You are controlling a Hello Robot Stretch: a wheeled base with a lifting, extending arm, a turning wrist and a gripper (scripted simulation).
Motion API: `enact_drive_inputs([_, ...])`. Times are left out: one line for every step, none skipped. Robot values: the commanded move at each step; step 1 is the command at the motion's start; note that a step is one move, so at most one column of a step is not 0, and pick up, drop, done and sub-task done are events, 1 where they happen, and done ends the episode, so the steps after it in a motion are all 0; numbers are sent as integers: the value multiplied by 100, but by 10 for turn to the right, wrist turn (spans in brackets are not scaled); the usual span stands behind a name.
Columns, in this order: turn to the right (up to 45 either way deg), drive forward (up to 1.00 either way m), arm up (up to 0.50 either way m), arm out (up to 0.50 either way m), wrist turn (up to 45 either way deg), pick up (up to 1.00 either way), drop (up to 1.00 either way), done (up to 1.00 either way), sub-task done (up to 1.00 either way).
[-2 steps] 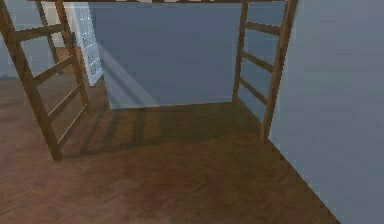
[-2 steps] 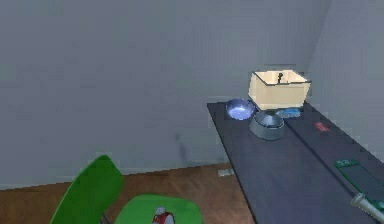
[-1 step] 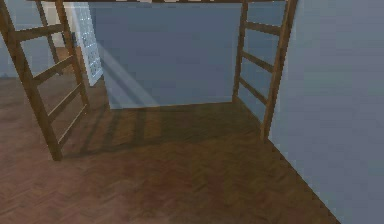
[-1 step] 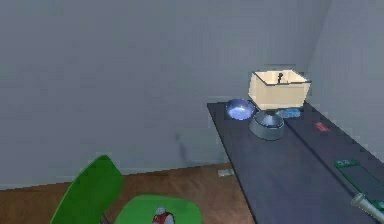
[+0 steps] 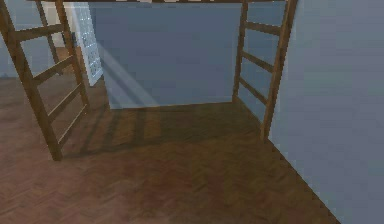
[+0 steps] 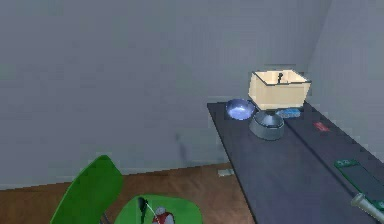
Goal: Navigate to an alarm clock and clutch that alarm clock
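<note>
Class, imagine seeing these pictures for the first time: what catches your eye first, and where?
A cream-shaded lamp stands on the dark desk at the arm side view's right, and a bright green chair sits at that view's bottom left. In the forward view, wooden ladder frames rise at both sides.

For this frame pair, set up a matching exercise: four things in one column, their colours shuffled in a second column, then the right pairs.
Things
1. lamp shade
2. chair
3. ladder at the forward view's left
4. desk

Colours
A. bright green
B. dark grey
C. cream
D. brown wood

Pairs: 1-C, 2-A, 3-D, 4-B
</note>
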Motion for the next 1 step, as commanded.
enact_drive_inputs([0,0,0,0,270,0,0,0,0])
